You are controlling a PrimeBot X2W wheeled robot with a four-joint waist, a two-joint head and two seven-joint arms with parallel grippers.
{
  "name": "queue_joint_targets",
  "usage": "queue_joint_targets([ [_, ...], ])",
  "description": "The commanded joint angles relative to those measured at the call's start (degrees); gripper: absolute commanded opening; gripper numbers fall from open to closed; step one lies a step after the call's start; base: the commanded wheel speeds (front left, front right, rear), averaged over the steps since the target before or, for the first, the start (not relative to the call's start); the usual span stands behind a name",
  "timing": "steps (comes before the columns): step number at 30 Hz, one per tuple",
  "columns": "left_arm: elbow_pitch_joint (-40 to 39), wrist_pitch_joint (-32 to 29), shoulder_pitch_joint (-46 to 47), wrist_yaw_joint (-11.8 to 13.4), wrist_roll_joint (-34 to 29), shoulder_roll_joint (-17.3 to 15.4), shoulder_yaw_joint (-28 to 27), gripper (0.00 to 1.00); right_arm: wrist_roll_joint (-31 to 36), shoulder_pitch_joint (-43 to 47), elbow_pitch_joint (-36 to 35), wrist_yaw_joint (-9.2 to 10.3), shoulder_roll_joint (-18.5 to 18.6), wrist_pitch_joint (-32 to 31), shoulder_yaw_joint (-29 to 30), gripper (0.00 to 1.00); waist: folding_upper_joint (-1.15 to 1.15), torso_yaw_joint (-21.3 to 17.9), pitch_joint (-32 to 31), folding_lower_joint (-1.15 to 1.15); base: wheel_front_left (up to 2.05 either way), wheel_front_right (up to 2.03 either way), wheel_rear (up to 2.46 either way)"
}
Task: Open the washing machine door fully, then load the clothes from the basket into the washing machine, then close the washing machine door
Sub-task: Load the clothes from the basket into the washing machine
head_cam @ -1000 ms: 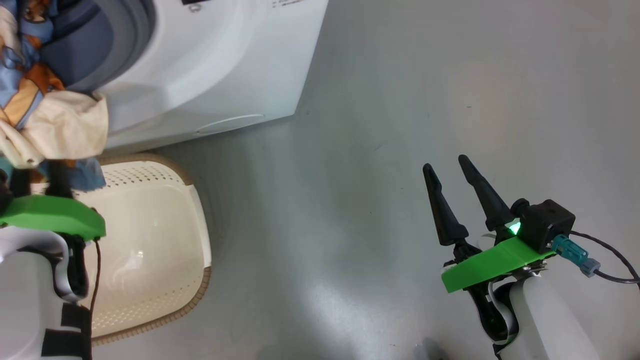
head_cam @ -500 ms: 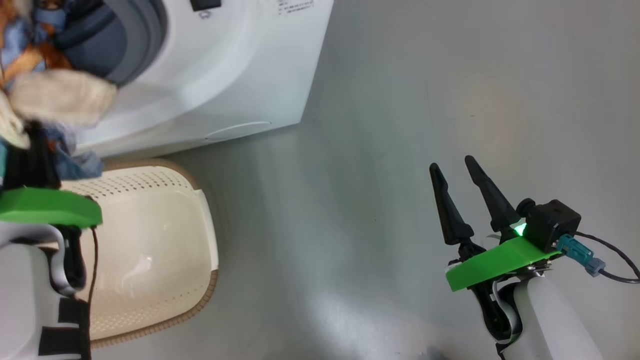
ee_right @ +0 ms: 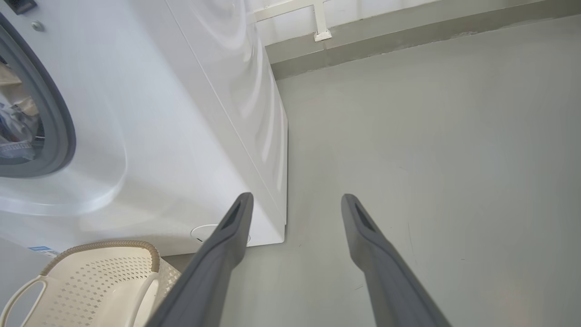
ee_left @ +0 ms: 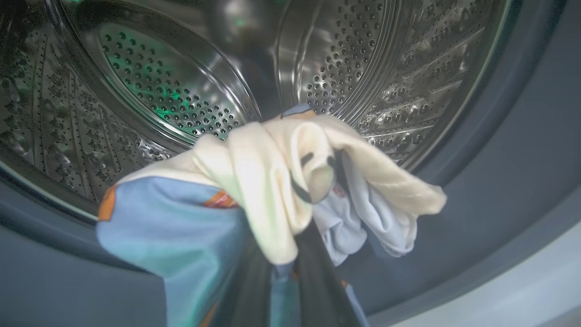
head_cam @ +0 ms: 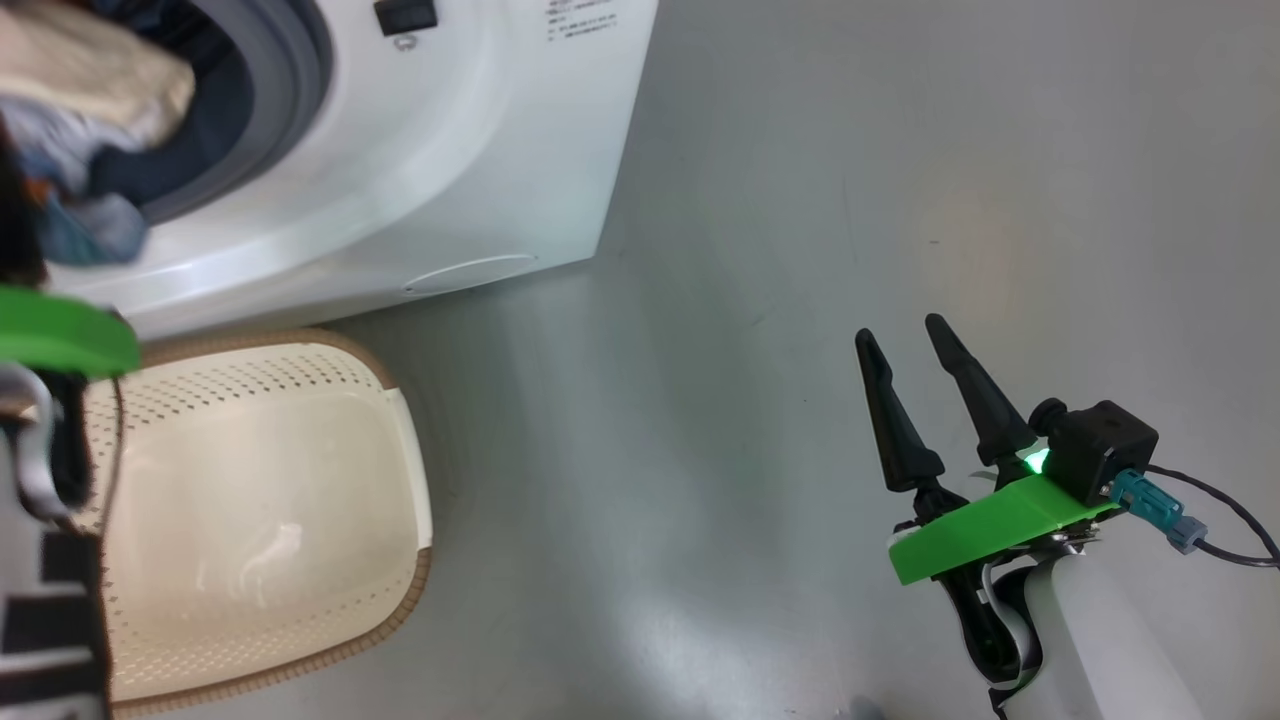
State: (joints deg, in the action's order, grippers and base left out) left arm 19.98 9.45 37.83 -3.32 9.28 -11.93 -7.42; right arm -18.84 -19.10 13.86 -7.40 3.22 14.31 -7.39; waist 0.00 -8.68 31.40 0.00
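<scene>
At the mouth of the washing machine (head_cam: 420, 150), the left gripper (ee_left: 320, 181) reaches into the round opening, its jaws pressed together on the clothes (ee_left: 254, 181). The bundle is cream cloth folded over the dark fingertips, with light blue fabric edged in orange hanging to one side and a paler blue piece on the other. In the left wrist view the clothes hang in front of the steel perforated drum (ee_left: 159, 95), level with the grey-blue gasket (ee_left: 508, 150) that rings it; a green glow reflects off the metal. From the head camera the same bundle shows at the upper left, inside the gasket ring, blurred, above the arm's green mount.

The basket (head_cam: 250, 520) sits on the grey floor (head_cam: 800, 200) just in front of the machine's lower front panel, below the opening. Its perforated cream wall and brown woven rim face the camera, and its smooth bottom catches the light.

The right gripper (head_cam: 898, 328) hovers over bare floor to the right of the machine, well apart from the basket. Its jaws are spread, gripping nothing, fingers pointing towards the machine's front corner. The right wrist view shows the round white flap (ee_right: 202, 232) low on the machine, partly behind one finger, and a blue label (ee_right: 40, 249) close to the basket's rim.
</scene>
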Motion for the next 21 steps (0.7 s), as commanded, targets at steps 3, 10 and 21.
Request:
queue_joint_targets([
  [3,-1.5,-1.6,3.3,-0.3,-0.1,-3.3,-1.2,0.0,-1.4,0.6,-1.3,-0.09,-0.3,0.7,-1.7,1.0,0.0,-0.6,0.6,0.0,0.0,0.0,0.0],
  [10,1.3,-6.1,8.9,-0.5,1.8,-5.2,-1.9,0.0,-2.4,-0.3,-1.3,-0.09,-0.3,0.7,-2.5,1.0,0.0,-1.9,2.1,0.0,0.0,0.0,0.0],
  [21,6.3,-10.5,17.2,-1.1,3.3,-8.9,-2.0,0.0,-4.1,-1.6,-1.4,-0.09,-0.3,0.7,-3.5,1.0,0.0,-3.6,5.4,0.0,0.0,0.0,0.0],
])
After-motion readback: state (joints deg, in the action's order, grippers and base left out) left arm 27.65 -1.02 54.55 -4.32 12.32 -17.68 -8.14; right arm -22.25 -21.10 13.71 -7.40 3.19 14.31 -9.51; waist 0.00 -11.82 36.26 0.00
